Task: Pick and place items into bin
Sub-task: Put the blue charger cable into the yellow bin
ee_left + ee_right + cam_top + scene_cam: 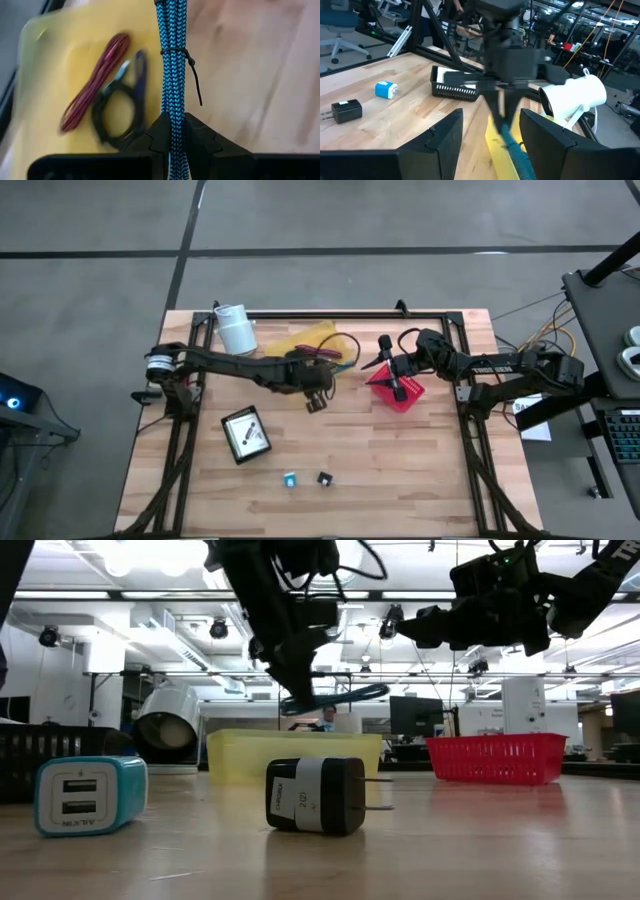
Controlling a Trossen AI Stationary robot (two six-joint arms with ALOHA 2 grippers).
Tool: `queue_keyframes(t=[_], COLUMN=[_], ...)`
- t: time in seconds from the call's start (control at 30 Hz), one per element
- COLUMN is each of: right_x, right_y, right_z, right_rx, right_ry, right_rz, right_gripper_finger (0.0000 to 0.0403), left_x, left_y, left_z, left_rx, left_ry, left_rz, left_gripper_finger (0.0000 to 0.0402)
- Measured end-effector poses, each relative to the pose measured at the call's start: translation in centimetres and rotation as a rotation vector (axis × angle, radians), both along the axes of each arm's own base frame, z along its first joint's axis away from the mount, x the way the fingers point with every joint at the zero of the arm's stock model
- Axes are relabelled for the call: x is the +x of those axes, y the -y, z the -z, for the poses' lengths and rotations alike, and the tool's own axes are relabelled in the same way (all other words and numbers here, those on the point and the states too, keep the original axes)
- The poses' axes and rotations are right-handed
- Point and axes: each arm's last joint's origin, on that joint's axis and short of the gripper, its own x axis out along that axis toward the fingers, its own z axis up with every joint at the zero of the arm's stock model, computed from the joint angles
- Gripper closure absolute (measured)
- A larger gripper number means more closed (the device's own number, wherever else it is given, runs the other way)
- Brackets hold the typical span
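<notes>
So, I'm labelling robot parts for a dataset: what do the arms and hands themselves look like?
Both arms are dark, jointed and slim. The left arm has a silvery round joint at its base; the right arm bears small pale lettering. Each hand has two dark, wedge-shaped fingers.

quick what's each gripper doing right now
Left gripper: shut on the blue braided cable, beside the yellow bin.
Right gripper: open, empty, over the red basket.

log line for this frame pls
left claw: shut on blue cable, above yellow bin | right claw: open, over red basket
</notes>
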Motion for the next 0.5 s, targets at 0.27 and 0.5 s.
queue_keyframes(t=[0.27,0.5], right_x=[0.0,0.0], right_y=[0.0,0.0], right_z=[0.1,0.1], right_rx=[-0.019,-0.019], right_ry=[-0.005,-0.007], right_rz=[-0.002,-0.002], right_gripper_finger=[0.0220,0.0220], left_x=[-1.8,-2.6], left_y=[-2.9,-4.9], left_z=[-0.7,-0.6], left_rx=[0.048,0.066], left_ry=[-0.049,-0.075], left_rz=[-0.107,-0.184], left_gripper_finger=[0.0379,0.0379])
